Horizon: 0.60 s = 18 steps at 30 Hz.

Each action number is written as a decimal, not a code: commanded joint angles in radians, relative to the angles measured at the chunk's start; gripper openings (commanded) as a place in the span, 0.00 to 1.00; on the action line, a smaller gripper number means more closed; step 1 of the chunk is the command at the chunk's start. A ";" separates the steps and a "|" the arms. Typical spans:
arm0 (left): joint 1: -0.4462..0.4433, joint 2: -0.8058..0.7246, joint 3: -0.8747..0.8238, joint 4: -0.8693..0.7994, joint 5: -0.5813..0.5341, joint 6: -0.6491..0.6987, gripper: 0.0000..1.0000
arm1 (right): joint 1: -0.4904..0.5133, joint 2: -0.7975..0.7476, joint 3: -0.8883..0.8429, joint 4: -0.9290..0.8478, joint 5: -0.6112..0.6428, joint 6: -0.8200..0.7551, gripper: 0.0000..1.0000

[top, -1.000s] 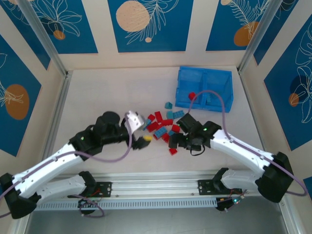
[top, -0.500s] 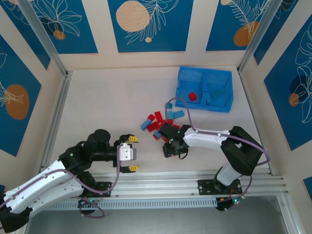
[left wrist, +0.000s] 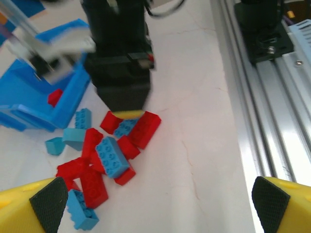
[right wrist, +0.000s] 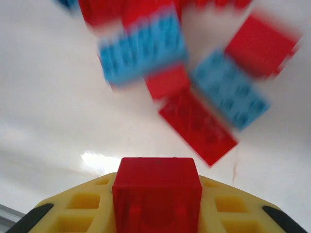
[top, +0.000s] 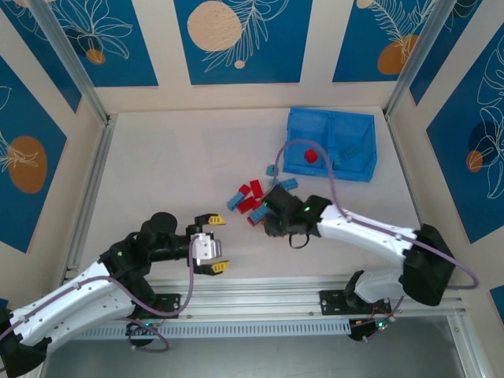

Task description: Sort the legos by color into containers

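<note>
Right hand: my right gripper (top: 268,211) is clenched on one red brick (right wrist: 156,187); the wrist view shows the brick seated square between the yellow fingers (right wrist: 221,211).
What just changed: a second ago these jaws stood wide over the heap. They are now shut on the brick, so I judge the pick made.
Left hand: my left gripper (top: 216,245) is released and carries nothing.
Left arm against earlier: a second ago it reached in beside the pile. It is now drawn back toward the near rail, well apart from the bricks.
Loose legos (top: 250,194): red and light blue pieces lie mixed on the table, just beyond the right gripper and short of the bin.
Bin (top: 331,172): it sits at the far right. A red brick (top: 311,155) lies in its left compartment, and light blue pieces (top: 348,152) lie in the right one.
Meaning for the task: I judge the held red belongs in the left compartment, with most of the sorting still ahead.
Next: lift clear, carry over the near wall, release.
</note>
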 commanded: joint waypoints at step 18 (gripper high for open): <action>0.064 -0.096 -0.011 0.057 -0.157 0.006 1.00 | -0.616 0.714 0.712 0.005 -0.110 -0.030 0.33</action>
